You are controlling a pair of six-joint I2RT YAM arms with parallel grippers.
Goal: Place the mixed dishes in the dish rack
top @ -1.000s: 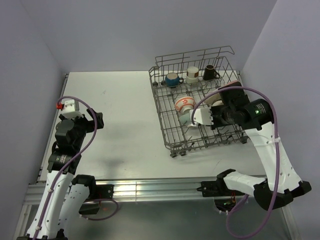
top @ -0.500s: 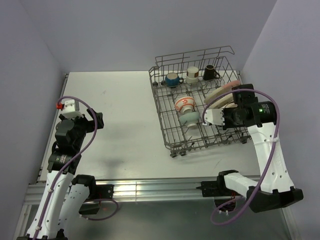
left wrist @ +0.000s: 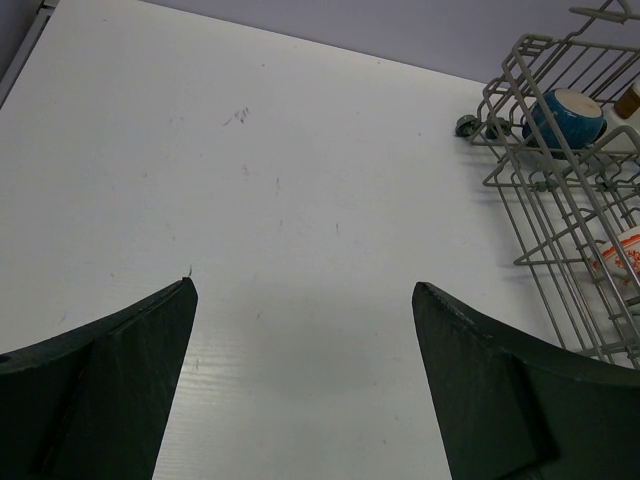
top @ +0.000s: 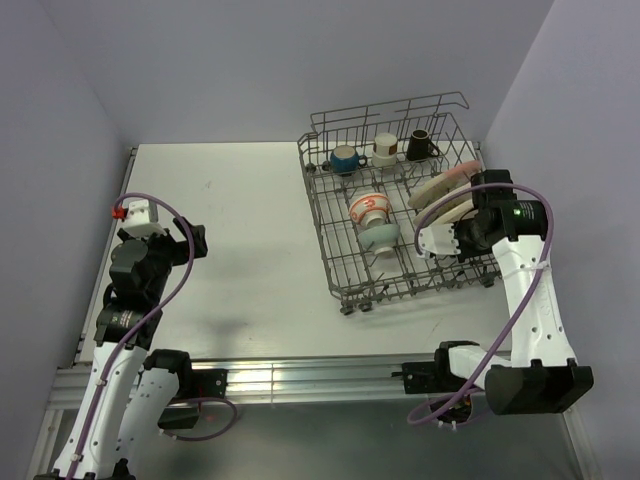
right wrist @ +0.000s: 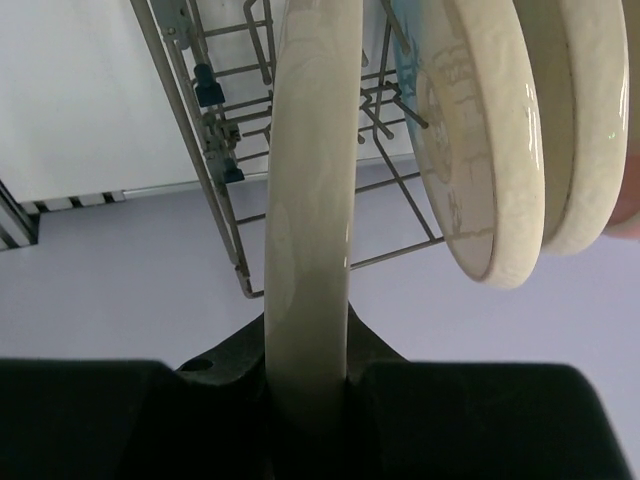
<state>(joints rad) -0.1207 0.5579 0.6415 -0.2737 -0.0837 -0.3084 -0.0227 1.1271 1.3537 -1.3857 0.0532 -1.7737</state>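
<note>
- The right arm rises from its base at the lower right of the top view and bends left, its wrist over the right side of the dish rack [top: 315, 205].
- The right gripper [right wrist: 307, 345] is clenched on a cream plate [right wrist: 305, 200], held on edge at centre frame.
- Three more plates [right wrist: 480, 150] stand among the tines at upper right.
- The left arm is folded at the left, and the left gripper [left wrist: 303, 288] is spread wide above the table [left wrist: 300, 150].

Bright, even light, with soft glare on each plate [right wrist: 480, 150].
</note>
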